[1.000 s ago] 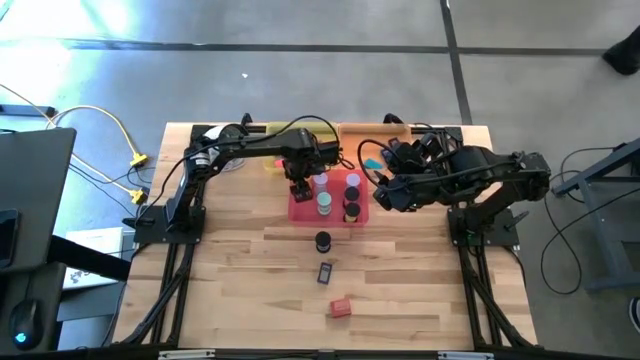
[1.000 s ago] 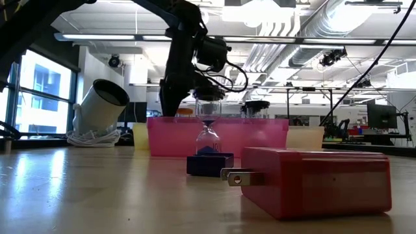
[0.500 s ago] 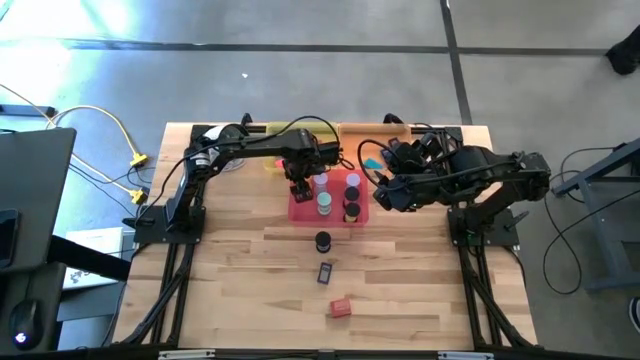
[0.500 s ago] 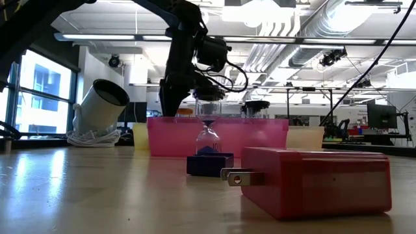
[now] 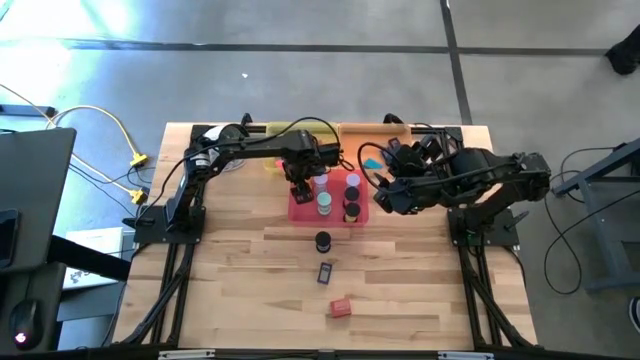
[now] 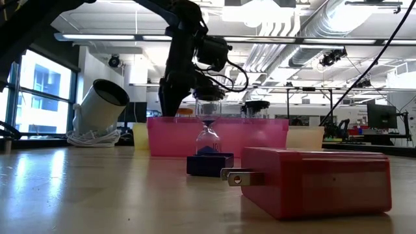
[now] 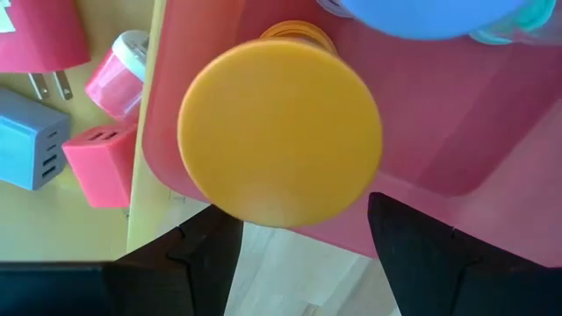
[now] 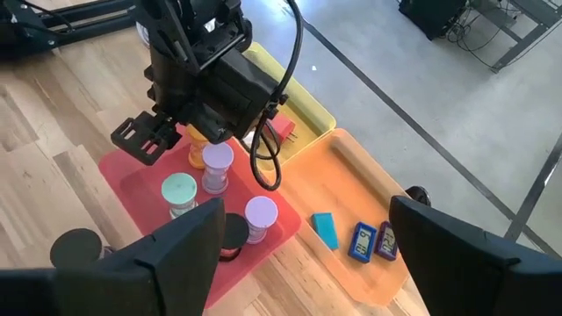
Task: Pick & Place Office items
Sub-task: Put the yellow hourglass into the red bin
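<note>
Left gripper [image 5: 299, 189] over the pink tray's [image 5: 303, 211] left end, fingers part open and empty beside an orange-capped cylinder [image 7: 279, 133] standing in the tray. Lilac and teal cylinders [image 5: 324, 203] stand upright in the tray beside it. Right gripper [image 5: 385, 193] hovers just right of the tray, fingers spread, holding nothing.

The front half of the tabletop [image 5: 240, 290] is mostly free; only a black cylinder [image 5: 322, 241], a dark rectangular piece [image 5: 325, 272] and a red block [image 5: 341, 307] lie there in a loose line, well apart from each other. The pink tray [image 5: 301, 209] is crowded with upright cylinders, and the left claw [image 5: 299, 190] hangs over its left end. The right claw [image 5: 385, 196] is just right of the tray.
</note>
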Available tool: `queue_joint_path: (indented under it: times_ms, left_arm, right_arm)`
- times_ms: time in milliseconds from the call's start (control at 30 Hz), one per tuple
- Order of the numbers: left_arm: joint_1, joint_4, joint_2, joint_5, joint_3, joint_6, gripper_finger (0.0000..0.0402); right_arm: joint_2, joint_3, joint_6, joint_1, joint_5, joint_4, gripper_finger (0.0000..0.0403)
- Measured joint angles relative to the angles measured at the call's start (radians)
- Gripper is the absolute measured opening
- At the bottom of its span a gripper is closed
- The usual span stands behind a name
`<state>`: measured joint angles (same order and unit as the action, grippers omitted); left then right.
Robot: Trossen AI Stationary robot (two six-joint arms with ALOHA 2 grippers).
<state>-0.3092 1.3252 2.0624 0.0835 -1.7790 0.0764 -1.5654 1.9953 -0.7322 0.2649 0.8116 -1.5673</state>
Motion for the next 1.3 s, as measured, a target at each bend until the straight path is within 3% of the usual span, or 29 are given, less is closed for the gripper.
queue_joint_path:
  times_ms: [1300]
  left_arm:
    - [0.002, -0.001, 0.0, -0.003, 0.0, -0.102, 0.0237]
  right_arm:
    - [0.0, 0.0, -0.007, 0.019, 0.0, 0.001, 0.0311]
